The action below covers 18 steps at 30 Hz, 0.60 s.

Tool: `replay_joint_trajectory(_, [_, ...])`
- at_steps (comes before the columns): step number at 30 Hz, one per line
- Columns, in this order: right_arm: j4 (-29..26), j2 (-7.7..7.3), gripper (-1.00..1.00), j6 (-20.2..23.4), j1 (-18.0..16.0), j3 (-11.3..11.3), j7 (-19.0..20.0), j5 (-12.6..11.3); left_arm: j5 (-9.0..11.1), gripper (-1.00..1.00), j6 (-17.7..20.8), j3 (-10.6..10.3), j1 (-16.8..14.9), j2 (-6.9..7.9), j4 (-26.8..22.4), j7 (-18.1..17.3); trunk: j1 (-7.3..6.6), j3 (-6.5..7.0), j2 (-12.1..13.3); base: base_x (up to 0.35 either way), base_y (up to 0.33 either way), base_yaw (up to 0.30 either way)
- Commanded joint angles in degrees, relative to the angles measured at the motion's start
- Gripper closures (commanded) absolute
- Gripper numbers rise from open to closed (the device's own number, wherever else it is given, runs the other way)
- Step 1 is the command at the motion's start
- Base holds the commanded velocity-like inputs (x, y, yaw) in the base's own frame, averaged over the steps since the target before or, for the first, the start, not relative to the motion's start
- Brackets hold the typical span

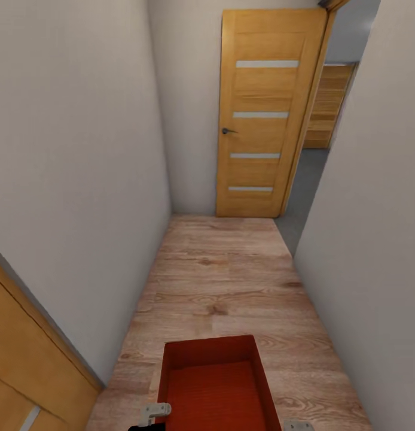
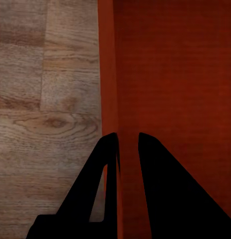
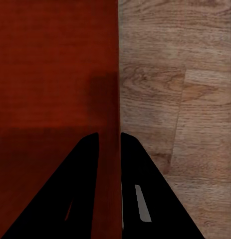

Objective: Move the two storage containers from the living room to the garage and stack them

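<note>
From the head camera, an orange-red bin [image 1: 214, 383] hung low in the middle of the picture over a light wood plank floor [image 1: 231, 281], in a narrow hallway between pale walls [image 1: 76, 179]. A pale metal part of each arm showed at the bin's two near sides. Ahead stood a wooden door [image 1: 261, 114] with four frosted strips, open beside a gap onto a grey floor. In the left wrist camera, the left claw [image 2: 127, 144] sat narrow, its dark fingers pinching the bin's thin side wall [image 2: 109, 74], plank floor on the outer side. In the right wrist camera, the right claw [image 3: 110, 142] likewise clamped the opposite wall [image 3: 113, 59], planks beyond.
</note>
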Motion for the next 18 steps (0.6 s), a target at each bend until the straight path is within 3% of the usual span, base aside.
replay_joint_trajectory(1, [0.1, -0.1, 1.0, 0.3, 0.1, 1.1, 1.1, -1.4, 0.8, 1.0, -1.9, -2.1, -0.1, 1.86, -0.3, 0.4, 0.03, -0.05, 0.0, 0.326, 0.0, 0.0])
replay_joint_trajectory(18, [0.1, -0.1, 1.0, 0.1, 0.0, 1.0, 1.1, -1.4, 0.8, 1.0, -1.9, -2.1, -0.1, 1.86, -0.3, 0.4, 0.03, -0.05, 0.0, 0.326, 0.0, 0.0])
